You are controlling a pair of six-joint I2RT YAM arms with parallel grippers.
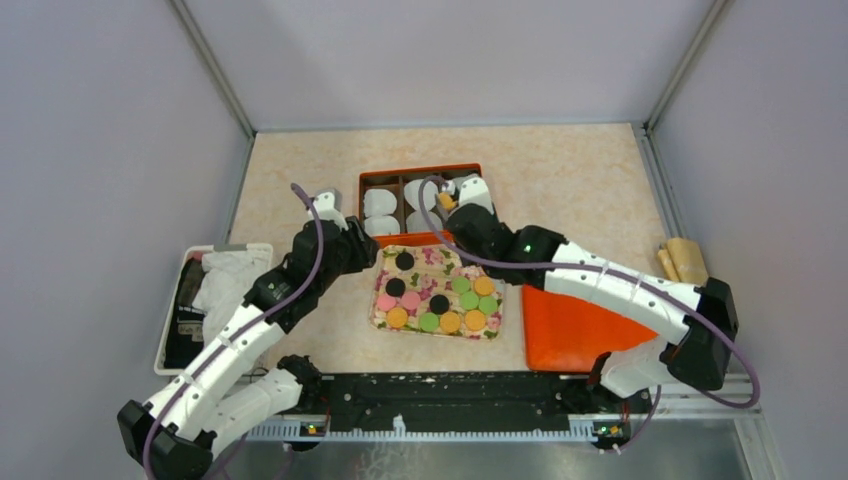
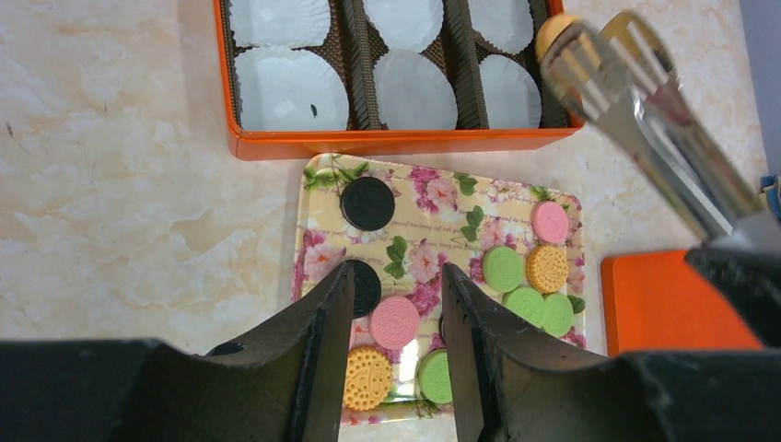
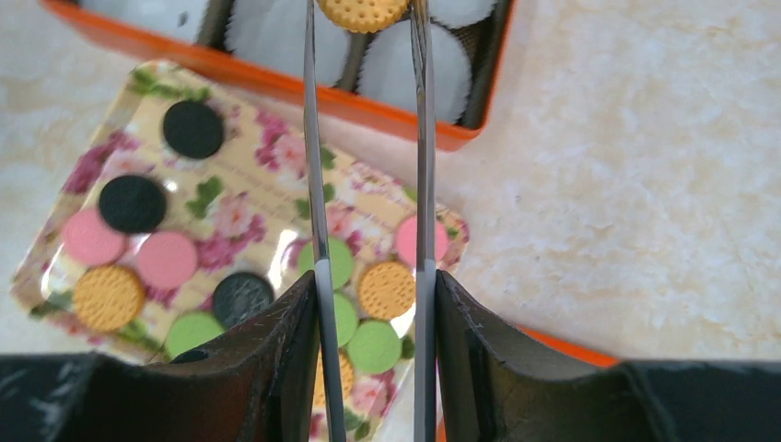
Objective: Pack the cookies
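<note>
Over the orange rectangular box (image 3: 276, 78) with its white pleated paper cups (image 2: 293, 90), the right claw (image 3: 376, 290) is clamped on a pair of long metal tongs (image 3: 424, 138). The tong tips pinch one orange round cookie (image 3: 362, 11) right above the cups at the box's right end! Meanwhile the left claw (image 2: 398, 272) hangs over the floral rectangular tray (image 2: 318, 230), jaws apart, nothing between them. On that tray lie the other cookies (image 1: 437, 300): black, pink, green and orange discs, flat, mostly clustered toward the near edge. The tray sits just beside the box on the marbled beige counter (image 2: 120, 203), and a flat orange lid (image 1: 570, 330) lies to the right.
</note>
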